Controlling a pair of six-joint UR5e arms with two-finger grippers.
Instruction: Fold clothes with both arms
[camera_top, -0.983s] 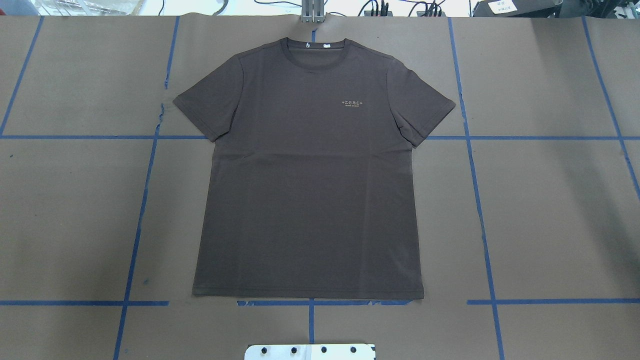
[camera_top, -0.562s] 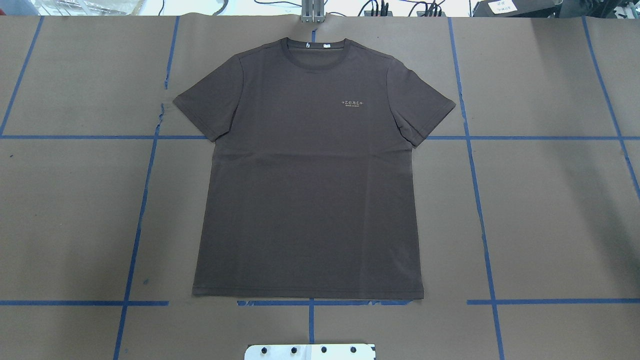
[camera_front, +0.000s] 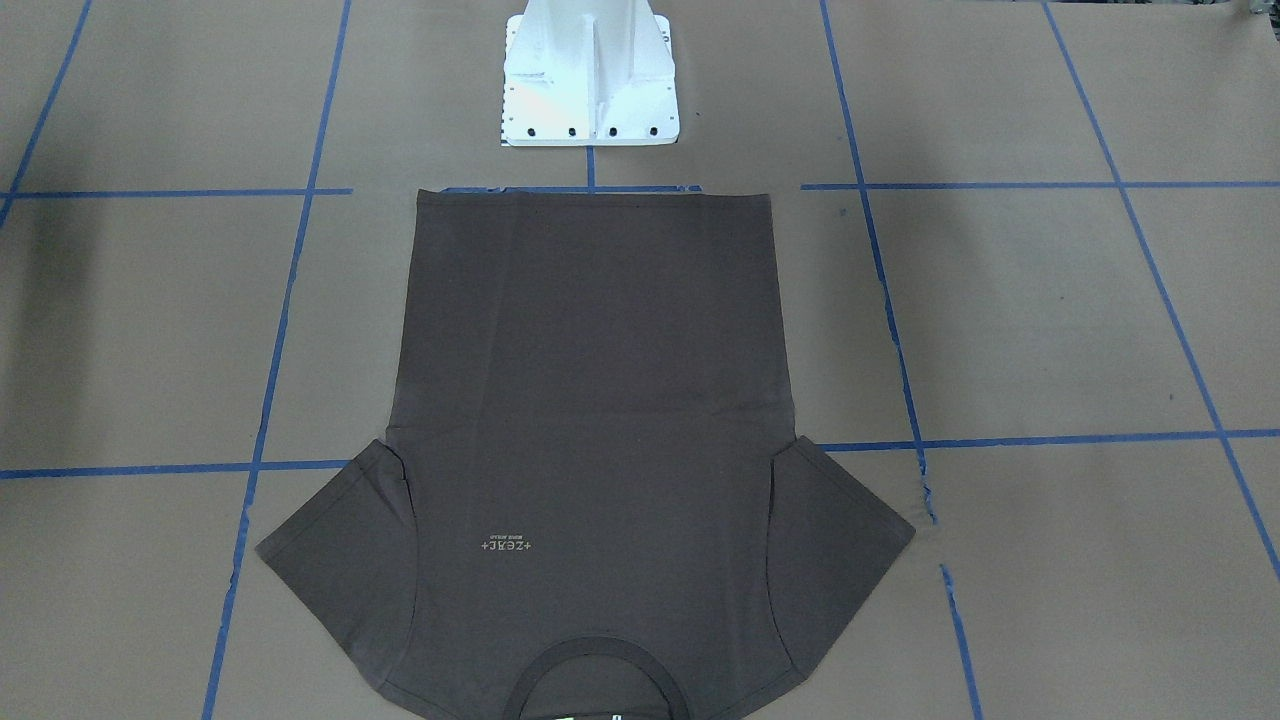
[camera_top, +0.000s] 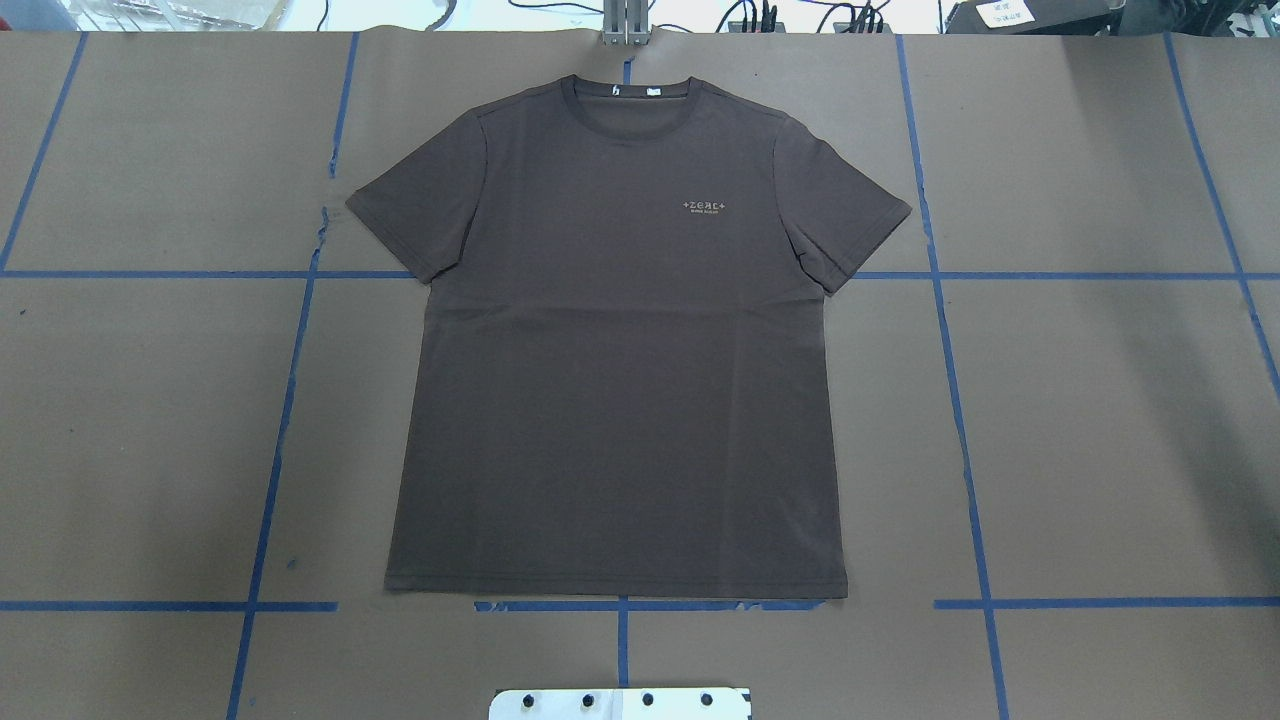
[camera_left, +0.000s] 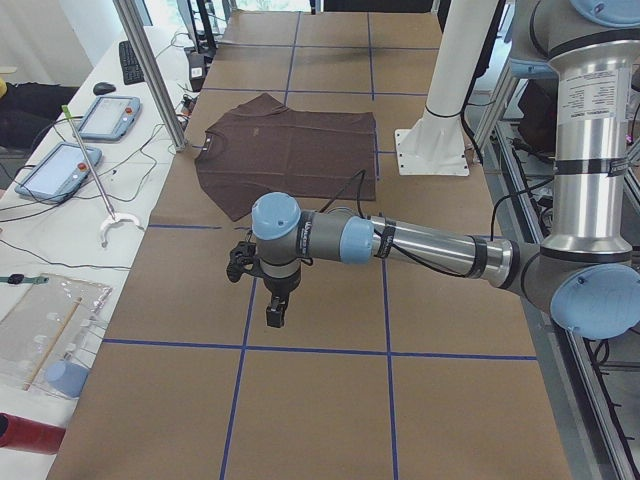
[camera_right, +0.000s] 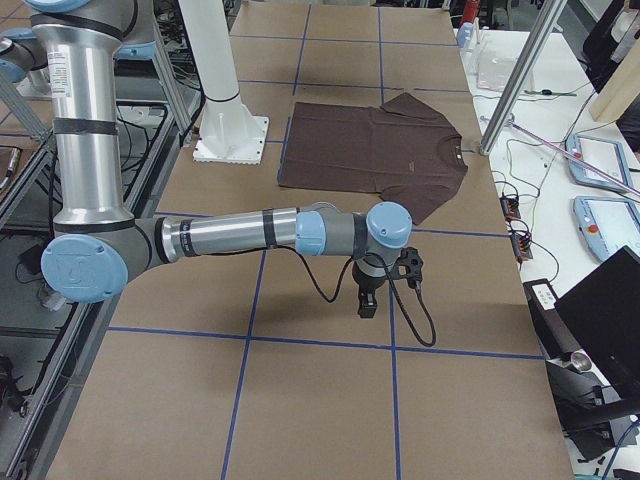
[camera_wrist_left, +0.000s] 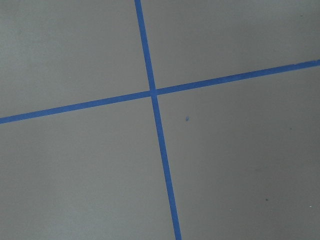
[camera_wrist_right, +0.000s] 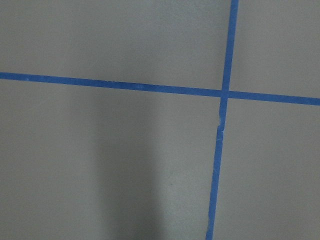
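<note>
Left gripper (camera_left: 275, 312) and right gripper (camera_right: 367, 300) hang over the table (camera_top: 1100, 420), well off the T-shirt (camera_top: 615, 380) toward 9 and 3 o'clock; whether either is parted or closed cannot be told. It lies flat, collar at 12, hem at 6, every edge exposed.

There's the dark brown T-shirt (camera_top: 620, 380), flat, front up, unfolded, short sleeves spread, ribbed collar (camera_top: 625, 92) on the side far from the robot, pale lettering (camera_top: 704, 206) on the chest. Out to one side the left arm (camera_left: 420, 245) reaches level, left gripper (camera_left: 273, 312) hanging downward, well apart from the shirt. The right arm (camera_right: 240, 232) mirrors it opposite, right gripper (camera_right: 367, 300) downward too; the spread of either one's fingers is unreadable.
</note>
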